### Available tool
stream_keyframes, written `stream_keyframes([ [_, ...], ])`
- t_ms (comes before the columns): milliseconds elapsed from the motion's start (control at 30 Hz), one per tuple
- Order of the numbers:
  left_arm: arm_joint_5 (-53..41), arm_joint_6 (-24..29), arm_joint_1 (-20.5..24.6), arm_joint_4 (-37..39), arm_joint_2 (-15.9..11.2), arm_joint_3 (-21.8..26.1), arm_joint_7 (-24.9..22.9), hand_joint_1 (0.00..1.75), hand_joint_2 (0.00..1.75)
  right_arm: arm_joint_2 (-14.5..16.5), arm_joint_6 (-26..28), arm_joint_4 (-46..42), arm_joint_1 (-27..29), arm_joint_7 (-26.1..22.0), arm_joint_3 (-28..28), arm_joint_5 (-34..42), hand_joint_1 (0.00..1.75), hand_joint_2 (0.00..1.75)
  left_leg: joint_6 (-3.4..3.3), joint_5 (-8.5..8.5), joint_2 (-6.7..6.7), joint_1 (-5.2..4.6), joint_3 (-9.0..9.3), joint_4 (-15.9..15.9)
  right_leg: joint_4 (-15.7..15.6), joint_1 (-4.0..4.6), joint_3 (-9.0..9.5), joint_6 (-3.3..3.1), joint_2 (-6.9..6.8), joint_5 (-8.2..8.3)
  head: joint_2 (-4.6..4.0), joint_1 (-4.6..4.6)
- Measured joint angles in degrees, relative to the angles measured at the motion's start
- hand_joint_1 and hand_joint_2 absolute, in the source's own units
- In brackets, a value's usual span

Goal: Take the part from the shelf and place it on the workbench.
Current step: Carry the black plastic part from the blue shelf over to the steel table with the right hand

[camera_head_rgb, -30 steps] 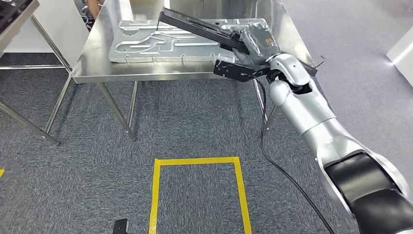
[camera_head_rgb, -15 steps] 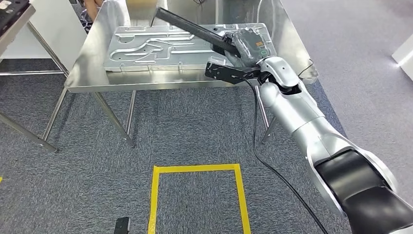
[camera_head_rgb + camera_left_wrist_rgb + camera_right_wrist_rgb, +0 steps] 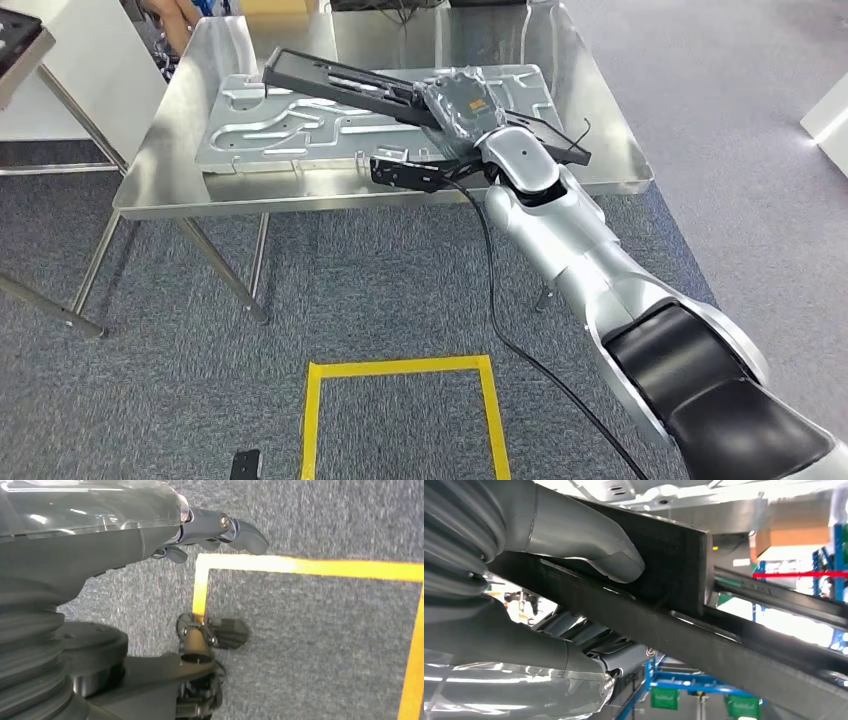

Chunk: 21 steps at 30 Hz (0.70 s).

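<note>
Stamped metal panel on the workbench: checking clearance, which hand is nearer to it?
Right. The right hand holds the black part just above the stamped metal panel; the left hand hangs over carpet.

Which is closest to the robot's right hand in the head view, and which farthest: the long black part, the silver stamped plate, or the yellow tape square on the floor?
1. Black part: held in the right hand, over the workbench.
2. Stamped metal plate: lying on the workbench, just below the hand.
3. Yellow tape square: down on the carpet, nearest the robot.
</note>
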<state>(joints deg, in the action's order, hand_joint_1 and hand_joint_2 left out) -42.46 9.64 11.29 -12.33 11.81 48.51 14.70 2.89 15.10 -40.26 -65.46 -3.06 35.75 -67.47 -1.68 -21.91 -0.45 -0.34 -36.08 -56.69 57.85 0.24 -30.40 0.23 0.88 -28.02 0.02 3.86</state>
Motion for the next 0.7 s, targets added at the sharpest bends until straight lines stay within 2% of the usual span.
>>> stream_keyframes([
  [67, 0.1, 0.0, 0.1, 0.0, 0.0, 0.0, 0.2, 0.0, 1.75, 0.1, 0.4, 0.8, -0.2, -0.3, 0.0, -0.1, 1.75, 1.75, -0.27, -0.25, -0.07, 0.33, 1.19, 0.6, 3.1, -0.08, -1.56, 0.54, -0.17, -1.23, 0.0, -0.02],
  [167, 0.2, -0.1, 0.1, 0.0, 0.0, 0.1, 0.3, 0.0, 1.75, 0.1, 0.9, 2.0, -0.3, -0.8, 0.0, -0.1, 1.75, 1.75, -0.33, -1.23, -0.02, 0.54, 2.3, 0.7, 13.1, -0.73, -8.64, 1.69, -0.34, -4.53, 0.0, -0.02],
  [200, 0.3, -0.1, 0.1, 0.0, 0.0, 0.1, 0.4, 0.0, 1.75, 0.2, 0.9, 2.4, -0.2, -0.9, 0.0, -0.2, 1.75, 1.75, -0.25, -1.68, -0.04, 0.6, 2.74, 0.6, 14.8, -1.02, -10.45, 2.06, -0.43, -4.61, 0.0, -0.02],
  [233, 0.4, -0.1, 0.0, 0.0, 0.0, 0.1, 0.4, 0.0, 1.75, 0.2, 0.8, 2.9, -0.1, -1.1, 0.1, -0.2, 1.75, 1.75, -0.1, -2.17, -0.09, 0.72, 3.25, 0.5, 14.4, -1.29, -11.2, 2.35, -0.53, -3.44, 0.0, -0.02],
  [267, 0.5, -0.1, -0.1, 0.0, 0.0, 0.2, 0.4, 0.0, 1.75, 0.3, 0.8, 3.2, -0.1, -1.1, 0.1, -0.3, 1.75, 1.75, 0.1, -2.73, -0.16, 0.87, 3.83, 0.3, 12.0, -1.53, -10.93, 2.59, -0.64, -1.1, 0.0, -0.02],
  [300, 0.6, -0.1, -0.2, 0.0, 0.0, 0.2, 0.4, 0.0, 1.75, 0.4, 0.7, 3.6, -0.1, -1.2, 0.1, -0.5, 1.75, 1.75, 0.36, -3.37, -0.22, 1.01, 4.41, 0.1, 8.1, -1.75, -9.9, 2.73, -0.79, 2.0, 0.0, -0.02],
  [333, 0.6, -0.2, -0.3, 0.0, 0.0, 0.3, 0.4, 0.0, 1.75, 0.5, 0.7, 3.9, -0.2, -1.2, 0.1, -0.6, 1.75, 1.75, 0.71, -3.98, -0.26, 1.1, 4.87, -0.1, 4.5, -1.77, -8.85, 2.75, -0.91, 4.19, 0.0, -0.02],
  [400, 0.7, -0.2, -0.2, 0.0, -0.1, 0.3, 0.4, 0.0, 1.75, 0.8, 0.7, 4.5, -0.4, -1.4, 0.1, -1.0, 1.75, 1.75, 1.53, -4.96, -0.21, 1.09, 5.24, -0.5, 0.4, -1.58, -7.63, 1.95, -1.04, 5.93, 0.0, -0.01],
  [467, 0.8, -0.2, -0.2, 0.0, -0.1, 0.4, 0.5, 0.0, 1.75, 1.2, 0.8, 4.9, -0.3, -1.6, 0.1, -1.2, 1.75, 1.75, 2.37, -5.38, -0.07, 1.03, 5.47, -0.6, 0.3, -1.34, -7.44, 0.66, -0.9, 5.45, 0.0, 0.0],
  [533, 0.9, -0.2, -0.2, 0.0, -0.1, 0.4, 0.6, 0.0, 1.75, 1.6, 0.8, 5.3, -0.3, -2.0, 0.1, -1.2, 1.75, 1.75, 3.02, -5.92, 0.07, 1.12, 5.38, -1.7, 0.2, -1.4, -6.86, -0.25, -0.78, 5.36, 0.0, 0.0],
  [567, 1.0, -0.1, -0.2, 0.0, -0.1, 0.4, 0.7, 0.0, 1.75, 1.7, 0.6, 5.6, -0.4, -2.4, 0.1, -1.2, 1.75, 1.75, 3.25, -6.7, 0.11, 1.2, 4.4, -3.7, 0.1, -1.44, -6.47, -0.64, -0.76, 5.2, 0.0, 0.0],
  [600, 1.1, -0.1, -0.3, 0.0, -0.1, 0.5, 0.7, 0.0, 1.75, 2.0, 0.3, 5.9, -0.6, -2.9, 0.1, -1.2, 1.75, 1.75, 3.43, -7.87, 0.15, 1.27, 2.66, -6.9, 0.0, -1.44, -6.15, -0.94, -0.72, 4.97, 0.0, 0.0],
  [667, 1.1, 0.0, -0.3, 0.0, -0.1, 0.6, 0.8, 0.0, 1.75, 2.4, -0.8, 6.9, -0.8, -3.9, 0.1, -1.1, 1.75, 1.75, 3.58, -10.6, 0.16, 1.34, -2.08, -14.7, 0.0, -1.22, -5.58, -1.32, -0.57, 4.41, 0.0, 0.0],
  [700, 1.1, 0.0, -0.4, 0.0, -0.1, 0.7, 0.8, 0.0, 1.75, 2.6, -1.4, 7.4, -0.8, -4.2, 0.1, -1.1, 1.75, 1.75, 3.51, -11.18, 0.16, 1.34, -4.05, -17.3, 0.0, -1.07, -5.25, -1.4, -0.5, 4.1, 0.0, 0.0],
])
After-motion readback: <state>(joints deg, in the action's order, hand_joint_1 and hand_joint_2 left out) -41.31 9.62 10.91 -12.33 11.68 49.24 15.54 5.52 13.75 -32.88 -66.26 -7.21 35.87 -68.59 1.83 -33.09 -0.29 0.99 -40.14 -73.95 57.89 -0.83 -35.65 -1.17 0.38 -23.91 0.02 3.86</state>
